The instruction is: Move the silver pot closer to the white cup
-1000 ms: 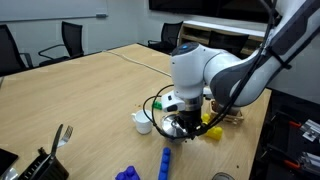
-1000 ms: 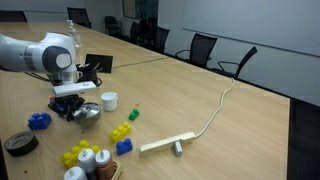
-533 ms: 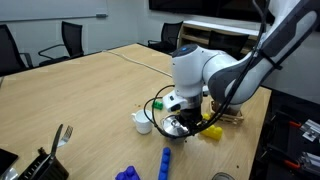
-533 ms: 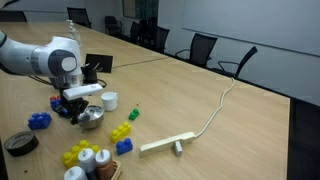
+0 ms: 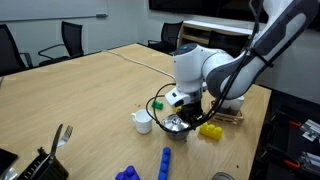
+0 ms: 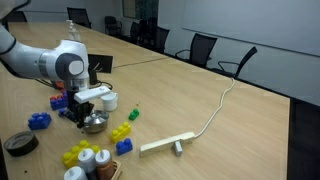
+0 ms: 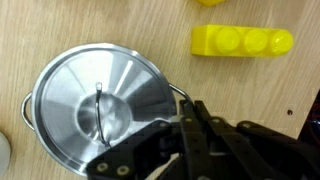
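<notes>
The silver pot (image 7: 95, 100) with its lid on sits on the wooden table, and it shows in both exterior views (image 5: 177, 124) (image 6: 94, 123). The white cup (image 5: 143, 122) (image 6: 109, 100) stands close beside it, a small gap apart; its rim just shows at the lower left edge of the wrist view (image 7: 3, 150). My gripper (image 7: 190, 108) is shut on the pot's wire side handle, on the side away from the cup. In both exterior views the gripper (image 5: 185, 115) (image 6: 88, 108) hangs low over the pot.
A yellow block (image 7: 243, 40) (image 5: 211, 131) lies just beyond the pot. Blue blocks (image 5: 165, 160) (image 6: 38, 121), more yellow blocks (image 6: 121, 131), several bottles (image 6: 90, 160), a tape roll (image 6: 18, 143), a power strip (image 6: 165, 145) and a cable (image 6: 225, 100) lie around.
My gripper and the pot have shifted a little across the table together, keeping the grip on the handle. The cup has not moved.
</notes>
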Action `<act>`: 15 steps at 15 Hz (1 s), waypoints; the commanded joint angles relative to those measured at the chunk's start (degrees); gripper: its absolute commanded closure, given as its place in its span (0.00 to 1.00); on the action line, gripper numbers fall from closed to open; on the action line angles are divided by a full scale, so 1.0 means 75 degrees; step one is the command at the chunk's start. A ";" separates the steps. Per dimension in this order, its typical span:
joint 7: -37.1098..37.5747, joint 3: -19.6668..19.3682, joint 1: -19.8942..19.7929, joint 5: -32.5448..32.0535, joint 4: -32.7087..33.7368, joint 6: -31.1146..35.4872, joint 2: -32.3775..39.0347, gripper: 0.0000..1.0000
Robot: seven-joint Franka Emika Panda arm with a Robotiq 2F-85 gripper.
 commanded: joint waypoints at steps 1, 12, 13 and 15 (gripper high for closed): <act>-0.0262 -0.0027 -0.0126 -0.0059 -0.0008 0.0228 0.0083 0.98; -0.0264 0.0009 -0.0245 0.0106 -0.0049 0.0107 0.0036 0.33; -0.0252 0.0037 -0.0262 0.0148 -0.0124 0.0104 -0.0076 0.25; -0.0257 0.0120 -0.0307 0.0258 -0.0348 0.0013 -0.0432 0.12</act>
